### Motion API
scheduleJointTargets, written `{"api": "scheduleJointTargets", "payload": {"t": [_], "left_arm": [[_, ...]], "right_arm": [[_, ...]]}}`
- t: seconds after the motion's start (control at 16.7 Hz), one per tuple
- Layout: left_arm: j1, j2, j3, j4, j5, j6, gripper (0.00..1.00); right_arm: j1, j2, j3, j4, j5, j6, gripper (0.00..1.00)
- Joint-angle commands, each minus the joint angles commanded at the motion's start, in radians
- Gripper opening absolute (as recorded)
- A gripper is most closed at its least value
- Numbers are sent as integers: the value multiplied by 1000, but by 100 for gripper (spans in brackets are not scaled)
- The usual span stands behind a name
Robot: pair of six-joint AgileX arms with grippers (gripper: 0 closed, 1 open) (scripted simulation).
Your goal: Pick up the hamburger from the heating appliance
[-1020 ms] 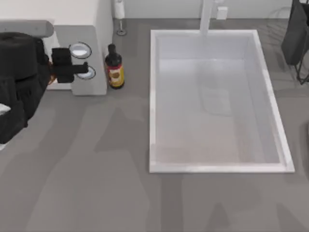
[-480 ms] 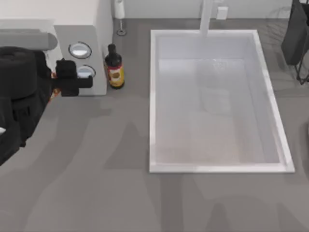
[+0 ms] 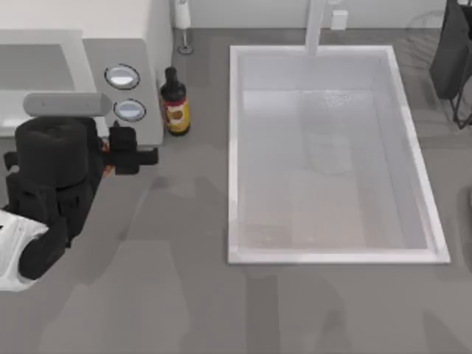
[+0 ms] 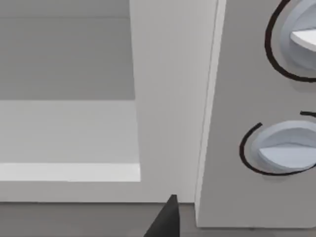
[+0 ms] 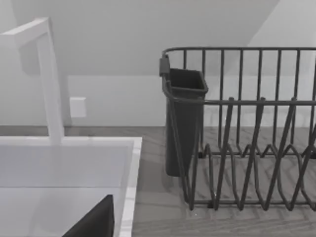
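Your left gripper [image 3: 133, 151] hung just in front of the microwave [image 3: 151, 44], below its lower dial [image 3: 130, 110], on a bulky matte-black arm. A sliver of orange-brown, the hamburger [image 3: 106, 148], showed against the gripper's inner side, outside the cavity and just in front of the microwave. You could not tell whether the gripper was clenched on it or released.

The microwave was a light-grey box with smooth flat panels. Both dials were round with silver rims, the upper dial [image 3: 122, 76] straight above the lower; no markings around them could be read. In the left wrist view the pale cavity [image 4: 64, 133] sat beside a plain grey pillar, with the two dials beyond it, each ringed by a thin dark arc.

A dark bottle [image 3: 175, 103] stood upright just beside the microwave's dial side. It had a round yellow-red label, its writing too small to read.

Farther from the microwave lay the white rectangular sink [image 3: 233, 147], smooth-walled, with a squared white tap [image 5: 47, 74]. Your right gripper [image 5: 94, 219] was well away from the microwave, outside the top view, facing a dark wire rack [image 5: 256, 148] with a dark cup [image 5: 182, 123]. Its grip could not be told either.
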Motion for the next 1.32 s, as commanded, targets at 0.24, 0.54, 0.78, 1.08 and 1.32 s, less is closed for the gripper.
{"api": "scheduleJointTargets", "payload": {"t": [0.24, 0.54, 0.78, 1.08, 1.32], "left_arm": [[-2, 196, -67, 299, 5, 1, 0], [-1, 314, -117, 448, 11, 2, 0], [-1, 314, -117, 448, 11, 2, 0], [-1, 314, -117, 448, 11, 2, 38], [-1, 314, -117, 448, 11, 2, 68]], "right_arm": [[0, 0, 0, 0, 0, 0, 100], [0, 0, 0, 0, 0, 0, 100], [0, 0, 0, 0, 0, 0, 100], [0, 0, 0, 0, 0, 0, 100], [0, 0, 0, 0, 0, 0, 100]]}}
